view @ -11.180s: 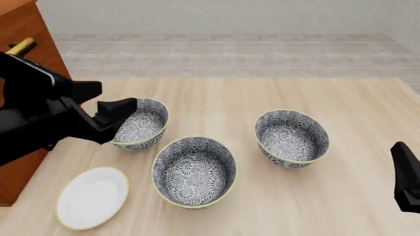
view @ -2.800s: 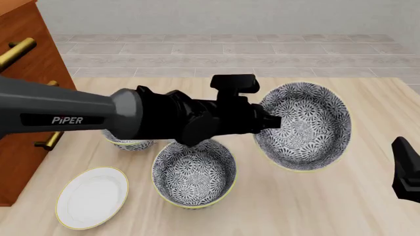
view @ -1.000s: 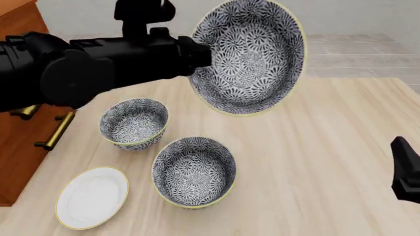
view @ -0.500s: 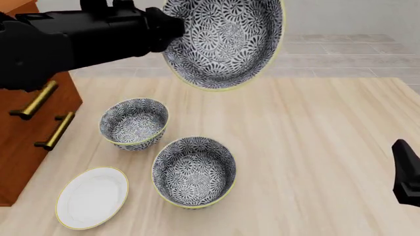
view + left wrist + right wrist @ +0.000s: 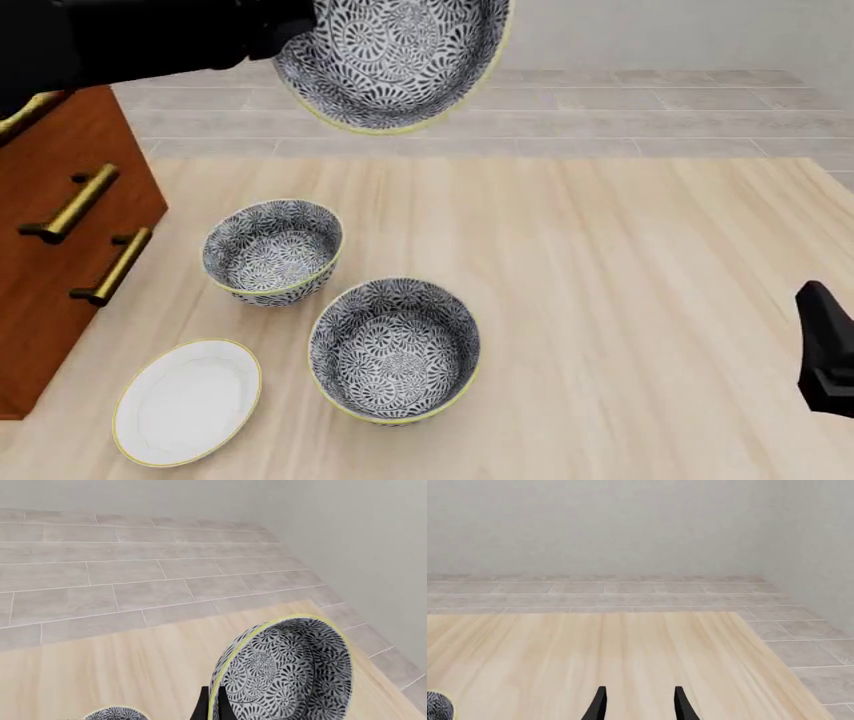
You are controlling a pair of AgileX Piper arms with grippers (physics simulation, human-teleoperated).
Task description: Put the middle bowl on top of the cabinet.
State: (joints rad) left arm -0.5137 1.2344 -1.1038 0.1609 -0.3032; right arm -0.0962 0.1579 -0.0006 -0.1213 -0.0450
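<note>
Left arm [image 5: 134, 35]: matte black, rounded bulky housing — upper left of front view.
Left fingers [image 5: 202, 709]: thin, flat, black.
Right arm [image 5: 827, 345]: black angular block, lower right edge.
Right fingers [image 5: 599, 703]: two slim black tapered blades — plain.

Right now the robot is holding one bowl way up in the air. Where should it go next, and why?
Probably a bit more toward the cabinet. The left gripper grips the lifted bowl by its rim, tilted, high over the table, but it hangs beside the cabinet, not above it. The other two bowls sit below, untouched.
</note>
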